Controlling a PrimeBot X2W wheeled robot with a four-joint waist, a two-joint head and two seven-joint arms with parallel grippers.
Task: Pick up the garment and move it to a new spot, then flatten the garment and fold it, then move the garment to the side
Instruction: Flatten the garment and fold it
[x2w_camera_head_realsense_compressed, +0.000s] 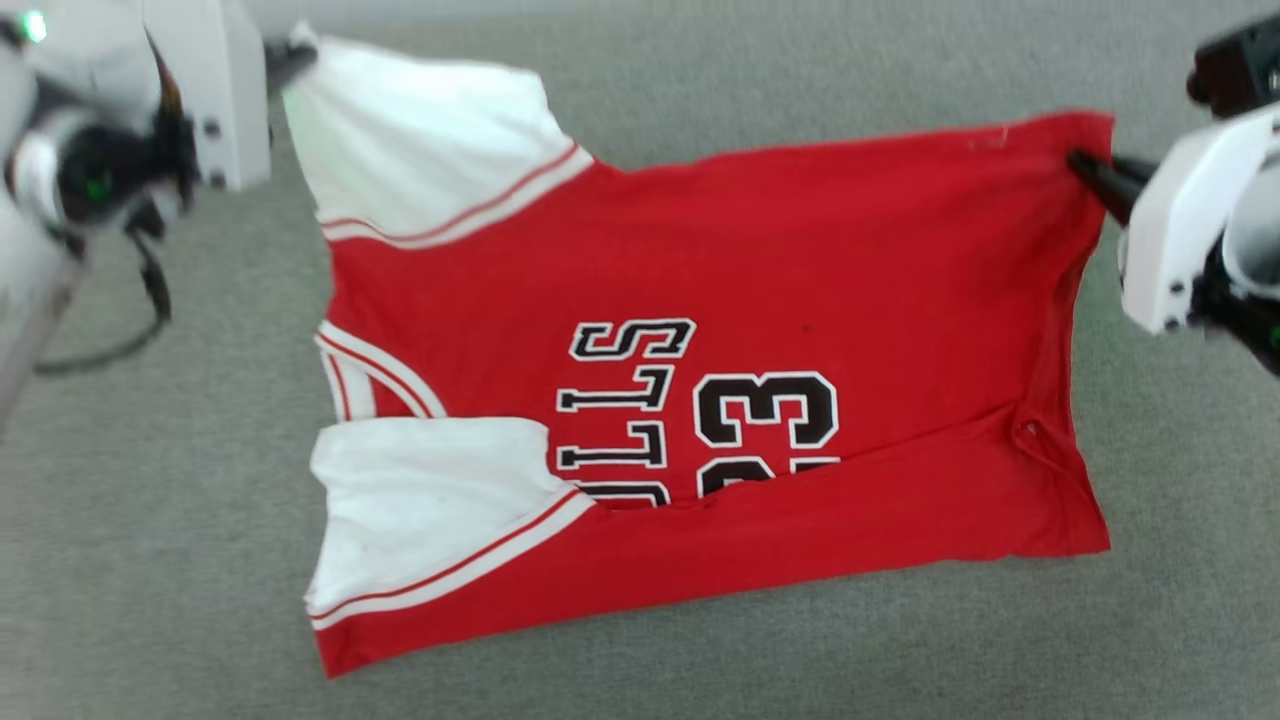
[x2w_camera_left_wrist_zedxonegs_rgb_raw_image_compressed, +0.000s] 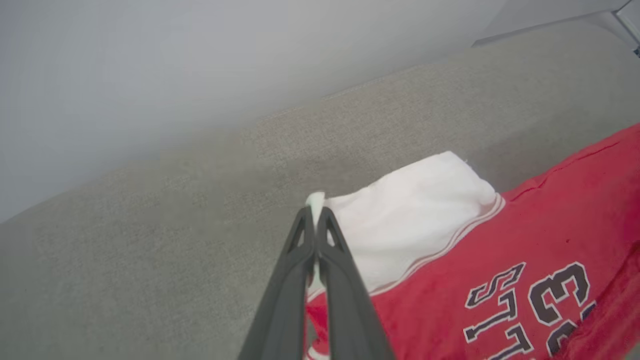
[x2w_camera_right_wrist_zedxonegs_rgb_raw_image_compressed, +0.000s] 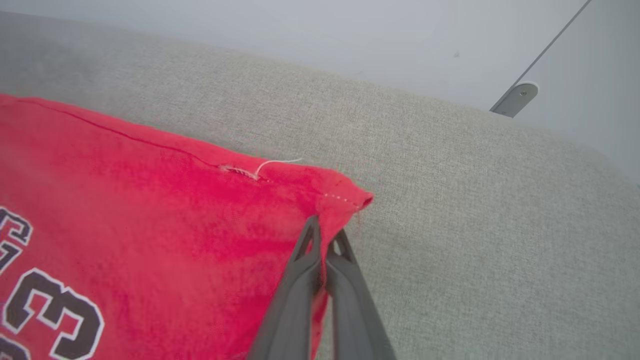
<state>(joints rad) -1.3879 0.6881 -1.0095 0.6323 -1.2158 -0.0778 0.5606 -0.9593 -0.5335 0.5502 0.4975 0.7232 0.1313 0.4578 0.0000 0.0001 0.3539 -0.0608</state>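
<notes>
Overhead, the garment (x2w_camera_head_realsense_compressed: 800, 260) lay spread across the grey woven surface (x2w_camera_head_realsense_compressed: 150, 560), neckline toward the robot's left and hem toward its right. Its near long edge was folded over the lower part of the printed lettering. Left end effector (x2w_camera_left_wrist_zedxonegs_rgb_raw_image_compressed: 315, 212): fingers closed tight on the far corner of the white sleeve (x2w_camera_left_wrist_zedxonegs_rgb_raw_image_compressed: 415, 210). Right end effector (x2w_camera_right_wrist_zedxonegs_rgb_raw_image_compressed: 325, 232): fingers pinched together on the far hem corner (x2w_camera_right_wrist_zedxonegs_rgb_raw_image_compressed: 350, 197), red cloth caught between them.
</notes>
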